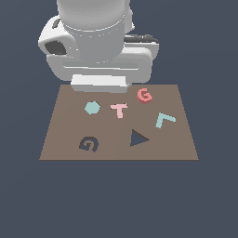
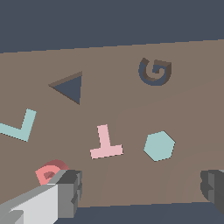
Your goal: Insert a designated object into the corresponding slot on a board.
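Hovering spread wide, the end effector (image 2: 140, 188) overhangs the board (image 2: 192, 109) edge beside the red G (image 2: 47, 172).

We record even, diffuse lighting in both views; no glare, hardly any cast shadows. Renders are sharp but coarse, with jagged edges; no edge distortion.

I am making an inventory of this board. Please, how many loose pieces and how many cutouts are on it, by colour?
Red pieces: 1, the G
Pink pieces: 1, the T
Teal pieces: 2, the hexagon and the L
Dark cutouts: 2, the G slot and the triangle
Total: 6
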You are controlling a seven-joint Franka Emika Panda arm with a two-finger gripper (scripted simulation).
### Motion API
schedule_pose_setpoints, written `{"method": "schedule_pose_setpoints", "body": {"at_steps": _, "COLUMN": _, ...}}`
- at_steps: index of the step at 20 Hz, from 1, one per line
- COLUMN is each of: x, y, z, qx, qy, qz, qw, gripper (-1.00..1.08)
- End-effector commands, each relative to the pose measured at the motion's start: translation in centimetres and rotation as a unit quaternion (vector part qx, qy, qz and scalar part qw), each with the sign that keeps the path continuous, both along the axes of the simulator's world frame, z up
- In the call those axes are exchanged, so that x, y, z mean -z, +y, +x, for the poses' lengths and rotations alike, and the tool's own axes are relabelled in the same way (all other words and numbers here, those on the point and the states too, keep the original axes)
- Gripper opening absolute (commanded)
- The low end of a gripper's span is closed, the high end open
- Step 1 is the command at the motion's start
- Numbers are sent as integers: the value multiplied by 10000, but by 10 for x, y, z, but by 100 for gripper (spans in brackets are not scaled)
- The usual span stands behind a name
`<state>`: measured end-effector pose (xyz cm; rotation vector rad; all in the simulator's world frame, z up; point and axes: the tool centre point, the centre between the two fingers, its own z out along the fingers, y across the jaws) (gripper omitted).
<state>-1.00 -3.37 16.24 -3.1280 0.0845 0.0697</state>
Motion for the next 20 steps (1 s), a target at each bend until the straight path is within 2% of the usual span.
{"method": "schedule_pose_setpoints", "body": {"at_steps": 1, "x": 0, "y": 0, "z": 0, "qx": 0, "qy": 0, "qz": 0, "qw": 10000, "gripper": 100}}
{"method": "schedule_pose_setpoints", "body": {"at_steps": 10, "x": 16, "y": 20, "z": -8, "qx": -266, "qy": -34, "qz": -1, "qw": 9996, "gripper": 100}}
{"method": "schedule_pose_setpoints", "body": {"at_steps": 20, "x": 68, "y": 83, "z": -41, "qx": -1137, "qy": -145, "qz": -1, "qw": 9934, "gripper": 100}}
